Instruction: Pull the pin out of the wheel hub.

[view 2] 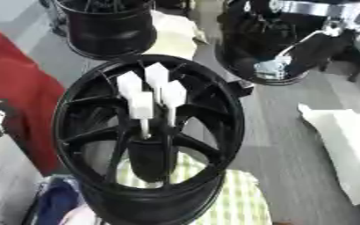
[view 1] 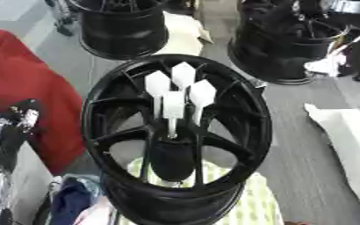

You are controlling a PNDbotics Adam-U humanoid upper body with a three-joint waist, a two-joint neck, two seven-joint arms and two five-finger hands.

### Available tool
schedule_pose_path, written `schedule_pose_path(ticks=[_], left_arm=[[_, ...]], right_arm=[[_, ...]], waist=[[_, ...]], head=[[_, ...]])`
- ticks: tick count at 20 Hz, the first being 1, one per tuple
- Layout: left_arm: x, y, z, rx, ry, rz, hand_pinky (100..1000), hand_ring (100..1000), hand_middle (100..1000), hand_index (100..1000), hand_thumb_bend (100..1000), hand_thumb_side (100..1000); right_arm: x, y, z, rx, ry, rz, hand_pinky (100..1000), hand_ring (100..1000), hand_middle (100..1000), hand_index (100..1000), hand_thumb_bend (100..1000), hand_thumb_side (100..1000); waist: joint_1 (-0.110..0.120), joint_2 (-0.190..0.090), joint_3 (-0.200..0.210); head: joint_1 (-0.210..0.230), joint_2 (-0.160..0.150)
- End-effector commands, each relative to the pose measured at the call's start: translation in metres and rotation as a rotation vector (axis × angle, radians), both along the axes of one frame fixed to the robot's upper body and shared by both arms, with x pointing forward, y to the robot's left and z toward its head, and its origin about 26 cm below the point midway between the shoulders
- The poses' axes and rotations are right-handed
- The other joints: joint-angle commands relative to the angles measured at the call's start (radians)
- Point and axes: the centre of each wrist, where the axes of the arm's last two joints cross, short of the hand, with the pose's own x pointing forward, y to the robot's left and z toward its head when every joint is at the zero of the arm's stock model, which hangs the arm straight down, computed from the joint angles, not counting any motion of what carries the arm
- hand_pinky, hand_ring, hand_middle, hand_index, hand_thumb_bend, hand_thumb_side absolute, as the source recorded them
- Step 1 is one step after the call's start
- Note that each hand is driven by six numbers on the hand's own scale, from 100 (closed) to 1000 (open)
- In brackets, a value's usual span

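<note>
A black spoked wheel hub (view 1: 253,105) stands in the middle on a checked cloth. Several white pins (view 1: 173,104) with broad angular heads stick up from its centre, close together. My right arm comes in from the upper right corner, silver and black. Its hand (view 2: 271,68) hangs over the far right wheel, well apart from the pins and touching none of them. A black and silver part, perhaps my left hand (view 1: 18,117), shows at the left edge, away from the hub.
Two more black wheels stand behind, one at the back left (view 1: 121,30) and one at the back right (view 1: 283,44). A red cloth (view 1: 29,79) lies to the left, a white cushion (view 1: 344,136) to the right, and blue fabric (view 1: 72,200) at the lower left.
</note>
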Motion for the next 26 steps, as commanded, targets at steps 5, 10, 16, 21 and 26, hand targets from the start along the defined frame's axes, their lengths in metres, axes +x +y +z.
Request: schedule_pose_path(ticks=[5, 10, 16, 21, 26], left_arm=[[0.004, -0.003, 0.007, 0.016, -0.019, -0.031, 591, 772, 674, 843, 220, 549], [0.005, -0.004, 0.006, 0.013, -0.019, -0.037, 591, 772, 674, 843, 222, 549], [0.005, -0.006, 0.006, 0.012, -0.017, -0.043, 591, 772, 674, 843, 222, 550], [0.005, -0.005, 0.006, 0.012, -0.017, -0.042, 591, 772, 674, 843, 223, 550], [0.005, -0.005, 0.006, 0.012, -0.017, -0.041, 591, 772, 674, 843, 222, 550]], right_arm=[[0.024, 0.043, -0.016, -0.118, 0.012, 0.061, 843, 895, 865, 950, 290, 381], [0.04, 0.059, -0.035, -0.152, 0.015, 0.057, 867, 931, 901, 964, 300, 390], [0.054, 0.06, -0.047, -0.181, 0.009, 0.033, 870, 933, 894, 968, 274, 432], [0.06, 0.055, -0.055, -0.21, 0.009, 0.016, 867, 924, 877, 966, 273, 434], [0.064, 0.046, -0.062, -0.23, 0.016, -0.009, 865, 918, 865, 961, 275, 434]], waist=[[0.008, -0.002, 0.025], [0.01, 0.001, 0.042], [0.01, -0.001, 0.048], [0.01, -0.001, 0.048], [0.01, -0.002, 0.045]], head=[[-0.032, -0.002], [-0.048, -0.002], [-0.056, -0.002], [-0.056, -0.002], [-0.055, -0.002]])
